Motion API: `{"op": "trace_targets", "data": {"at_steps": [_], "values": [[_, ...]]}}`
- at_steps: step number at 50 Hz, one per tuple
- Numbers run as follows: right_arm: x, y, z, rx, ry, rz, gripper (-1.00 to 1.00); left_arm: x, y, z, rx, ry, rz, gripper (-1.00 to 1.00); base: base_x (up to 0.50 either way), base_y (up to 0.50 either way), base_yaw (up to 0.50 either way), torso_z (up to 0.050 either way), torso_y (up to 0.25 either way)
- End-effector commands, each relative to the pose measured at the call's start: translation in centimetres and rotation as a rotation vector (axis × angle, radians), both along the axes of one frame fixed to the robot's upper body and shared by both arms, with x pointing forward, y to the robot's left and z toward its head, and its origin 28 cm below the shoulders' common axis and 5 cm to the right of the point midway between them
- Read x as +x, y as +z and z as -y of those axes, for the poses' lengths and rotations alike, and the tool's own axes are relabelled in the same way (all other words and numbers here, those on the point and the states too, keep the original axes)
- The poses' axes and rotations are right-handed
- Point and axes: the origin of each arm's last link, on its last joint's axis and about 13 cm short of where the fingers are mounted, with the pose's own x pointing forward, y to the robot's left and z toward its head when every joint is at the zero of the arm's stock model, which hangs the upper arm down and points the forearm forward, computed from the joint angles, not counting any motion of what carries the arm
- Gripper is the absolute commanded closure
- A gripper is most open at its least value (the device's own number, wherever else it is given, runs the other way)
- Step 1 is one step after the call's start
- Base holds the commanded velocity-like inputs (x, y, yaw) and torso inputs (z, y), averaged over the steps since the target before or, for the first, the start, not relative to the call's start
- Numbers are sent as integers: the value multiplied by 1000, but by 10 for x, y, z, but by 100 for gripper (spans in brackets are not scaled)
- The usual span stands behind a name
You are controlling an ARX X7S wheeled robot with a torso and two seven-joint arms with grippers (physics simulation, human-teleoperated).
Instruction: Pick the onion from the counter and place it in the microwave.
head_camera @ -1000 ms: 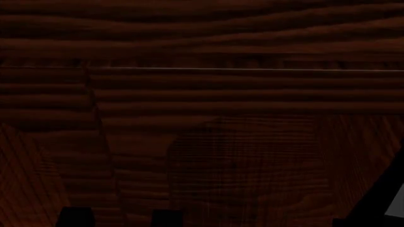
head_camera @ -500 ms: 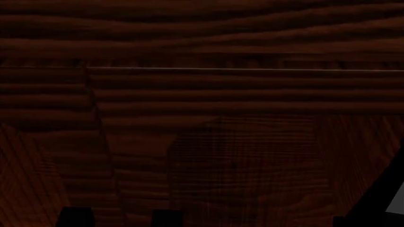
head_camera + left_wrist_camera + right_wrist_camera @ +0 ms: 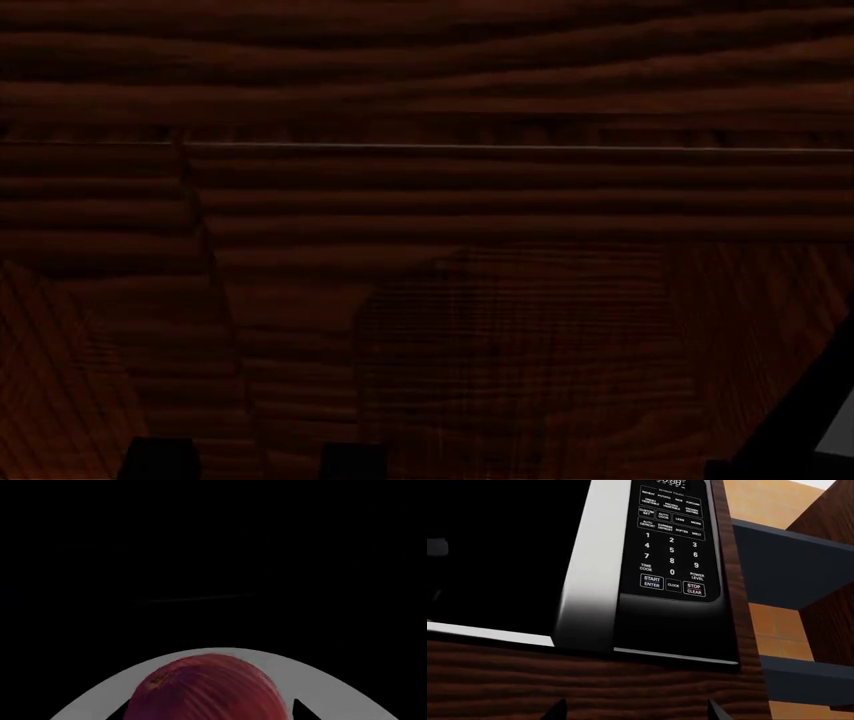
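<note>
The red-orange onion lies on a grey round turntable in the dark inside of the microwave, in the left wrist view. My left gripper is open. Its dark fingertips stand on either side of the onion, and a thin strip of grey shows between the onion and one tip. My right gripper is open and empty in front of the wood panel below the microwave. The counter is out of view. The head view shows neither gripper nor the onion.
The microwave's keypad panel and its dark opening are close above my right gripper. Blue-grey shelves are beside it. A dark reddish-brown cabinet panel fills the head view, with a pale seam across it.
The dark arm part at the head view's lower right edge shifts very slightly. Nothing else differs.
</note>
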Motion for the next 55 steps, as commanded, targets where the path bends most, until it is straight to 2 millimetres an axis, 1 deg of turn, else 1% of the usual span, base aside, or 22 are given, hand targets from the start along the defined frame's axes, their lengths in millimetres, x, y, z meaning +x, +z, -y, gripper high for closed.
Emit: {"op": "trace_targets", "data": {"at_steps": [1,13,28,35,49,55], "values": [[0,0,0,0,0,1,-100,4,-7,0,-1,-6,-23,-100,0,0,0,0,0],[0,0,0,-1,2,2,-100,3,-3,-2,-2,-14,-9,-100,0,0,0,0,0],[0,0,0,-3,2,9,-100,-14,12,3,-14,-46,43,-100,0,0,0,0,0],[0,1,0,-4,1,16,-100,-24,25,5,-23,-69,83,-100,0,0,0,0,0],[0,0,0,-3,3,18,-100,-34,35,5,-17,-96,144,-100,0,0,0,0,0],[-1,-1,0,-2,2,21,-100,-37,41,6,7,-110,215,-100,0,0,0,0,0]]}}
